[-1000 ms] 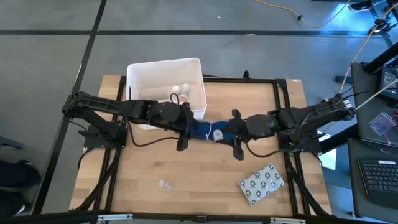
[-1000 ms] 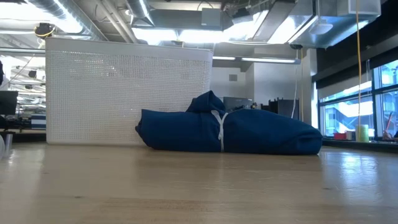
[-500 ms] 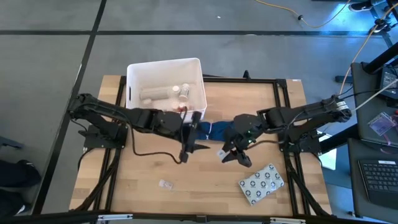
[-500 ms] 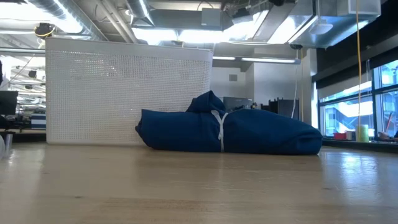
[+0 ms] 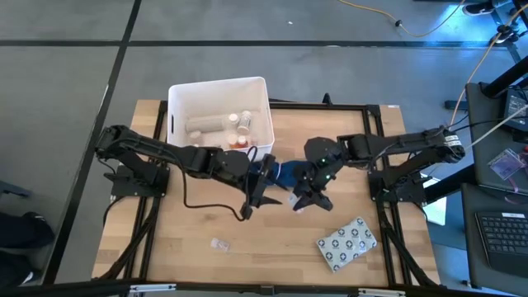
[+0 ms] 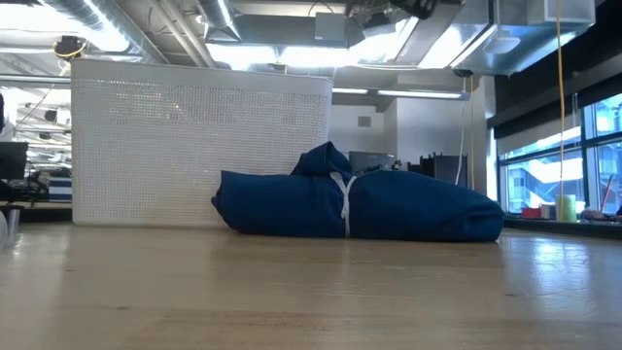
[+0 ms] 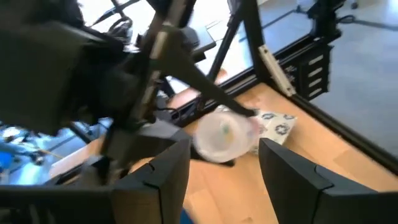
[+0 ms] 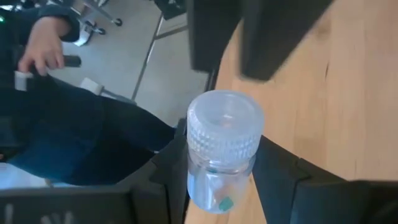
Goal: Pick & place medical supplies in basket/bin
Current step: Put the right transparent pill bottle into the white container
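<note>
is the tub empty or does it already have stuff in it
Not empty. The high view shows the tub already holding a gauze roll, white vials and an orange bottle.

You have a dark blue cloth (image 6: 355, 205) lying bunched on the wooden table (image 5: 198, 223), near its middle, and in the low view it is tied around with a thin white band (image 6: 342, 202). A black metal frame (image 5: 375, 148) runs along the table edges. At the far right of the high view you can see a keyboard (image 5: 503, 233). In the right wrist view a person in dark clothes (image 8: 68, 134) is beyond the table.
</note>
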You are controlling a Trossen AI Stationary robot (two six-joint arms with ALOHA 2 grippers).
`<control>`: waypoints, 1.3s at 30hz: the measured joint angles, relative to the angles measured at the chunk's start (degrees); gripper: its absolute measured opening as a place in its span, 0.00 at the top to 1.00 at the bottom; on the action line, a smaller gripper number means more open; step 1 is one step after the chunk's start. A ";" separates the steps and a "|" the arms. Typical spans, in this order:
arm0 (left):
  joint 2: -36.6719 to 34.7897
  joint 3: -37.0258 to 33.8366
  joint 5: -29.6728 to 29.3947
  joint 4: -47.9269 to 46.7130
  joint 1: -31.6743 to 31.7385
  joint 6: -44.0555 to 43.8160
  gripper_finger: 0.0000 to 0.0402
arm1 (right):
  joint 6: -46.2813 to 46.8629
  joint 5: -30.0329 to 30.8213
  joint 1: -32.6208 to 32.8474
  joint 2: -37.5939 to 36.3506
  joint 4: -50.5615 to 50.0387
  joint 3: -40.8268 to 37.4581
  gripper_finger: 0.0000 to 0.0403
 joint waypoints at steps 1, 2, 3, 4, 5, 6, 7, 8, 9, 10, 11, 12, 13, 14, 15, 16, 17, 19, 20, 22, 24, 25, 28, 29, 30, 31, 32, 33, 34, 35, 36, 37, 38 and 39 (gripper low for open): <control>0.10 0.00 0.77 -0.03 0.00 -0.34 0.54 | -0.04 -0.39 -0.40 0.00 0.34 0.00 0.64; 0.56 0.03 1.54 0.26 0.02 -0.85 0.54 | -0.16 -0.93 -0.74 0.00 0.62 0.00 0.64; 1.12 0.04 2.37 0.52 0.17 -1.37 0.54 | -0.22 -1.38 -0.97 0.00 1.06 0.00 0.64; 1.55 0.04 2.95 0.63 0.30 -1.78 0.54 | -0.21 -1.63 -1.23 0.00 0.81 -0.03 0.64; 1.97 0.04 3.78 0.99 0.37 -2.25 0.54 | -0.22 -1.77 -1.38 0.02 0.75 -0.09 0.64; 2.28 0.04 4.50 1.64 0.51 -2.58 0.54 | -0.22 -2.09 -1.40 0.02 0.75 -0.09 0.64; 2.61 0.04 5.31 2.42 0.75 -2.62 0.54 | -0.24 -2.80 -1.42 0.02 0.71 -0.09 0.64; 2.89 0.10 6.17 3.07 0.99 -2.64 0.54 | -0.39 -3.52 -1.42 0.02 0.73 -0.09 0.64; 2.97 0.13 6.56 3.25 1.16 -2.66 0.54 | -0.78 -3.66 -1.40 0.21 0.81 -0.09 0.64; 2.97 0.13 6.76 3.19 1.32 -2.73 0.54 | -1.22 -4.07 -1.40 0.40 1.04 -0.09 0.64; 2.97 0.13 6.76 3.15 1.60 -2.74 0.54 | -1.27 -4.35 -1.40 0.50 1.11 -0.09 0.64; 2.99 0.13 6.91 3.15 1.89 -2.77 0.54 | -1.27 -4.29 -1.38 0.70 1.17 -0.09 0.64; 2.99 0.13 6.90 3.15 2.16 -2.78 0.54 | -1.30 -4.21 -1.35 0.95 1.60 -0.09 0.64; 3.07 0.13 6.71 3.13 2.38 -2.77 0.54 | -1.38 -4.06 -1.35 1.18 2.25 -0.01 0.64; 3.16 0.04 6.89 3.04 2.53 -2.81 0.54 | -1.38 -3.89 -1.33 1.40 2.06 0.02 0.64; 3.21 0.02 6.88 2.93 2.70 -2.81 0.54 | -1.40 -3.89 -1.33 1.69 2.16 0.02 0.64; 3.21 0.02 6.89 2.81 2.76 -2.80 0.54 | -1.41 -4.05 -1.33 1.90 2.67 0.02 0.64; 3.21 0.01 7.08 2.72 2.84 -2.80 0.54 | -1.47 -4.17 -1.35 2.33 2.95 0.02 0.64; 3.21 0.00 7.15 2.66 2.84 -2.80 0.54 | -1.49 -4.27 -1.35 2.40 2.94 0.02 0.64; 3.24 0.00 7.94 2.54 2.91 -2.79 0.54 | -1.61 -4.55 -1.39 2.80 3.08 0.04 0.64; 3.94 0.00 9.29 3.52 2.95 -2.99 0.54 | -1.64 -4.54 -1.53 2.91 2.99 0.04 0.64; 4.08 0.00 9.82 3.48 2.99 -3.48 0.54 | -1.69 -4.48 -1.61 2.93 3.00 0.04 0.64; 5.23 0.11 12.65 4.88 3.39 -5.59 0.54 | -1.70 -5.40 -2.17 2.93 3.19 0.04 0.64; 5.68 0.11 13.75 5.01 3.54 -6.37 0.54 | -1.49 -5.91 -2.34 2.99 2.94 0.04 0.64; 6.03 0.11 15.07 5.20 3.68 -7.09 0.54 | -1.49 -6.40 -2.44 3.09 2.82 -0.04 0.64; 6.29 0.11 15.89 5.61 3.89 -7.55 0.54 | -1.48 -6.73 -2.47 3.13 2.81 -0.04 0.64; 6.59 0.11 16.72 6.44 4.08 -7.79 0.55 | -1.43 -7.03 -2.45 3.07 2.81 -0.04 0.64; 6.72 0.11 17.44 6.89 4.21 -7.72 0.56 | -1.42 -7.09 -2.41 3.02 2.80 -0.04 0.64; 6.73 0.11 17.90 6.95 4.24 -7.45 0.57 | -1.44 -7.10 -2.38 3.02 2.83 -0.04 0.64; 6.73 0.11 17.97 7.08 4.25 -6.97 0.58 | -1.47 -7.16 -2.38 3.02 2.71 -0.04 0.64; 6.75 0.11 18.11 7.35 4.28 -6.47 0.60 | -1.47 -7.20 -2.40 3.01 2.56 -0.04 0.64; 6.66 0.10 18.19 7.45 4.28 -5.89 0.61 | -1.47 -7.19 -2.40 2.99 2.55 -0.04 0.64; 6.50 0.02 18.20 7.43 4.28 -5.37 0.63 | -1.48 -7.16 -2.40 2.97 2.69 -0.04 0.64; 6.44 0.02 18.26 7.48 4.28 -5.20 0.64 | -1.54 -7.18 -2.40 2.97 2.81 -0.02 0.64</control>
